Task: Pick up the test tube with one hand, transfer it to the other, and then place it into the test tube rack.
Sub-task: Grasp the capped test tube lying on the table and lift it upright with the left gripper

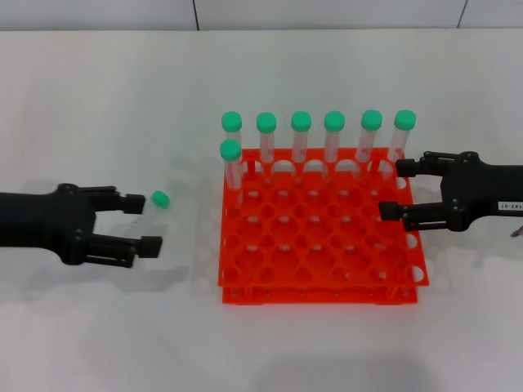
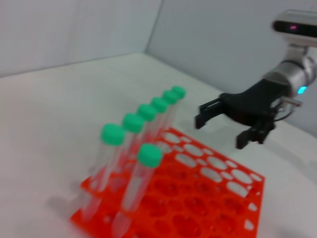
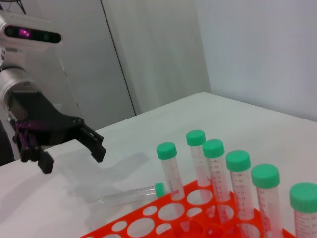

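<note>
Left gripper (image 1: 149, 222) is on the left side of the table (image 1: 98, 98), fingers (image 1: 150, 244) spread wide and holding nothing. The loose test tube (image 1: 151, 201) lies flat on the table below its fingers, green cap toward the rack. You can see it better in the right wrist view: the test tube (image 3: 131, 194) runs slantwise below the left gripper (image 3: 72, 150), cap end just beside the rack corner, clear bottom end pointing away from the rack.

So the tube's long axis runs diagonally across the gripper's reach, not along it. My read: the tube runs slantwise beneath the gap between the fingers, so you'd need to go down and likely rotate the wrist so the fingers straddle the tube across its width. The finger is well above the tube, not touching it.

The rack (image 1: 319, 282) sits mid-table with seven capped tubes standing upright along its far side, six in the back row and one in the next row at the left end. Most holes are free.

Right gripper (image 1: 391, 189) hovers over the rack's right edge, fingers open, nothing held. The left wrist view confirms this: right gripper (image 2: 224, 126) is above the rack, empty. The left arm is clearly nearer the tube, so the pick is its job and the right waits for the handover.
</note>
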Tool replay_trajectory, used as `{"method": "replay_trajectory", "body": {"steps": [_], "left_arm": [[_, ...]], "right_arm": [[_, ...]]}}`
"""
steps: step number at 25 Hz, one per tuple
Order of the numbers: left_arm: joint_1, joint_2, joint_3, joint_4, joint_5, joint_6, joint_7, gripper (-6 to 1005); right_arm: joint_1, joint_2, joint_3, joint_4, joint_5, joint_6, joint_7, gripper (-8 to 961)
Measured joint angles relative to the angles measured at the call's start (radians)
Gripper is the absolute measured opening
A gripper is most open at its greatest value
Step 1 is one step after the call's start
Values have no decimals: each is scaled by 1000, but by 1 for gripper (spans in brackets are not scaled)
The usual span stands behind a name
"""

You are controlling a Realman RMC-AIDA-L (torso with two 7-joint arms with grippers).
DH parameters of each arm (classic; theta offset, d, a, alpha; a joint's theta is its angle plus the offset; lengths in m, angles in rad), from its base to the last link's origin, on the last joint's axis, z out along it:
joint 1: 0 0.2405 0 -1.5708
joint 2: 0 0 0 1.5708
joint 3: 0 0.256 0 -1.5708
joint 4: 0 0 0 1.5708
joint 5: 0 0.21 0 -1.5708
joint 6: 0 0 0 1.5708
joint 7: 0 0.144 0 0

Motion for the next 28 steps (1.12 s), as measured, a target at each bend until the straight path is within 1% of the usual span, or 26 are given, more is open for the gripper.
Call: {"method": "replay_trajectory", "body": {"steps": [2, 4, 5, 6, 7, 8, 9, 13, 16, 24, 28], "left_arm": [[-10, 14, 1, 20, 28, -1, -52, 847], [-33, 34, 1, 35, 99, -7, -134, 845], [-33, 34, 1, 35, 99, -7, -134, 843], [-45, 40, 0, 37, 132, -11, -163, 842], [-67, 44, 0, 38, 198, -25, -207, 841], [-67, 44, 0, 38, 198, -25, -207, 839], [-82, 45, 0, 38, 248, -35, -232, 838], [-123, 45, -1, 40, 373, -46, -294, 832], [-155, 46, 0, 40, 434, -49, -341, 828], [-199, 39, 7, 33, 526, -53, -395, 818], [-205, 35, 9, 31, 536, -63, -398, 812]], "right_arm": [[0, 1, -2, 0, 5, 1, 0, 846], [-1, 1, -4, 0, 14, 2, -1, 846], [-1, 1, -4, 0, 16, 2, -1, 846], [-2, 1, -5, 0, 18, 2, -1, 845], [-2, 1, -5, -1, 20, 2, -2, 845], [-1, 1, -5, -1, 22, 2, -2, 845], [-1, 1, -5, -1, 24, 2, -2, 845], [4, 1, -5, 0, 26, 0, -3, 845], [4, 1, -5, -1, 33, -3, -3, 845], [4, 1, -5, -1, 48, -6, -3, 845], [4, 1, -5, -1, 51, -7, -3, 844]]}}
